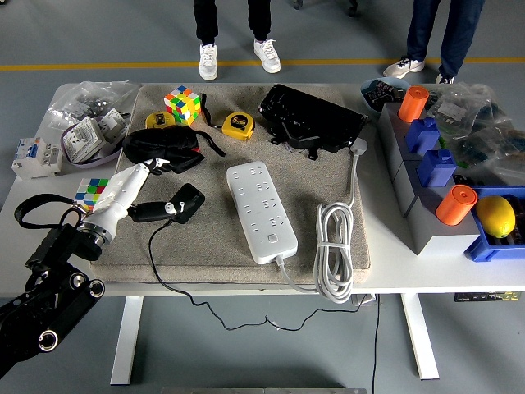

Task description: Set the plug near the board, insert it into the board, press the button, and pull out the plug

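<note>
White power board (261, 212) lies on the grey mat (328, 238), its long axis running from far-left to near-right, with its button near the near end. I see my left hand (123, 190) reaching in from the lower left, well apart from the board and to the left of it. Its pale fingers (141, 171) point away over a black pouch (162, 150); I cannot tell if they are curled or holding something. The black plug (174, 205) lies just beside this hand, between it and the board, so I judge the left arm must carry it to the right. My right arm is not visible. Two persons stand on the grey floor beyond the table (33, 205).
</note>
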Controlling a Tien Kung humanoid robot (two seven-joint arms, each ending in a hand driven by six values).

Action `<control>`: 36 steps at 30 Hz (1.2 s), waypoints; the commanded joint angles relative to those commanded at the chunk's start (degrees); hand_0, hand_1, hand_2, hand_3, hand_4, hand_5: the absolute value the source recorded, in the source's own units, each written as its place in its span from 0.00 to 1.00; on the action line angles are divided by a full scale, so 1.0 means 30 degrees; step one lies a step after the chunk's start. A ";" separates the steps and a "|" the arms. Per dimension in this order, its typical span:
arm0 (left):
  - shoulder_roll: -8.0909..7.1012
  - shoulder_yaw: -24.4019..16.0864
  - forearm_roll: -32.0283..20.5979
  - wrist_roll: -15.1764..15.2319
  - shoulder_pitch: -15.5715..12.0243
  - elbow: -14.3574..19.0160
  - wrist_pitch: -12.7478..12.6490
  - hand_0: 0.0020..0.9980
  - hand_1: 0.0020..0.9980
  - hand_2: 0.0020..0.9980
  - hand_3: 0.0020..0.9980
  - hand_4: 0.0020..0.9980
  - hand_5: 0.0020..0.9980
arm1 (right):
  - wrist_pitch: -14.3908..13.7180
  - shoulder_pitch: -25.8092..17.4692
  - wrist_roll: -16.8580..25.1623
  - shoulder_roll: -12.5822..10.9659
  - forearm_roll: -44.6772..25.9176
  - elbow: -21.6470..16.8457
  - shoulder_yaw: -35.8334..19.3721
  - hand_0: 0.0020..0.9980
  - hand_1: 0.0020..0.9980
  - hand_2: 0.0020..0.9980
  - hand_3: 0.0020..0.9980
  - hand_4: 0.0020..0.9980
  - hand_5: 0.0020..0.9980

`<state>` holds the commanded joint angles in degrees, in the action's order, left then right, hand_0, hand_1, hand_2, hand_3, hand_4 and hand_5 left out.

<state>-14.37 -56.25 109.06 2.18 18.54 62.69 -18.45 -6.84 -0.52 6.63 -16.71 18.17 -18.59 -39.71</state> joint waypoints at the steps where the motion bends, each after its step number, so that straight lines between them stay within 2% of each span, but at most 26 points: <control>1: 0.0010 0.0012 0.0030 -0.0023 0.0012 -0.0013 -0.0003 0.74 0.74 0.77 0.76 1.00 0.48 | -0.0001 -0.0003 0.0001 0.0001 -0.0002 0.0001 0.0002 0.61 0.61 0.56 0.55 0.81 0.32; 13: 0.0553 0.0682 0.1150 -0.1135 0.0559 -0.1081 0.0207 0.74 0.74 0.77 0.77 1.00 0.47 | -0.0010 -0.0025 0.0049 0.0069 0.0056 -0.0044 -0.0133 0.61 0.61 0.56 0.55 0.81 0.32; 14: 0.0591 0.0731 0.1218 -0.1238 0.0619 -0.1163 0.0235 0.66 0.68 0.72 0.76 1.00 0.46 | -0.0017 -0.0026 0.0064 0.0056 0.0059 -0.0049 -0.0161 0.61 0.61 0.56 0.55 0.81 0.32; 19: 0.0754 0.0925 0.1287 -0.1446 0.0854 -0.1491 0.0264 0.66 0.68 0.72 0.76 1.00 0.46 | -0.0046 -0.0037 0.0122 0.0014 0.0087 -0.0061 -0.0174 0.61 0.61 0.56 0.55 0.81 0.32; 20: 0.0785 0.0962 0.1270 -0.1452 0.0895 -0.1552 0.0244 0.57 0.60 0.64 0.73 1.00 0.45 | -0.0051 -0.0038 0.0133 0.0016 0.0082 -0.0059 -0.0168 0.61 0.61 0.56 0.55 0.81 0.32; 25: 0.0909 0.1157 0.0977 -0.1363 0.1028 -0.1759 0.0022 0.57 0.60 0.64 0.73 1.00 0.45 | -0.0064 -0.0014 0.0181 0.0045 0.0140 -0.0091 -0.0182 0.61 0.61 0.56 0.55 0.81 0.32; 26: 0.0926 0.1191 0.0956 -0.1372 0.1050 -0.1789 0.0001 0.42 0.53 0.55 0.68 1.00 0.40 | -0.0065 -0.0013 0.0181 0.0052 0.0151 -0.0094 -0.0192 0.61 0.61 0.56 0.55 0.81 0.32; 31: 0.1003 0.1387 0.0859 -0.1331 0.1199 -0.1991 -0.0176 0.42 0.53 0.55 0.68 1.00 0.40 | -0.0082 0.0001 0.0207 0.0047 0.0195 -0.0106 -0.0251 0.61 0.61 0.56 0.55 0.81 0.32; 32: 0.1034 0.1426 0.0881 -0.1292 0.1245 -0.2043 -0.0261 0.34 0.48 0.52 0.59 1.00 0.32 | -0.0099 -0.0005 0.0230 0.0034 0.0189 -0.0099 -0.0255 0.61 0.61 0.56 0.55 0.81 0.32; 36: 0.1088 0.1508 0.0947 -0.1289 0.1354 -0.2214 -0.0329 0.34 0.48 0.52 0.59 1.00 0.32 | -0.0111 -0.0004 0.0243 0.0023 0.0218 -0.0106 -0.0240 0.61 0.61 0.56 0.55 0.81 0.32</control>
<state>-11.10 -51.72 111.90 -1.69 22.60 56.05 -19.44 -7.17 -0.53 7.36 -16.64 18.82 -18.91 -40.43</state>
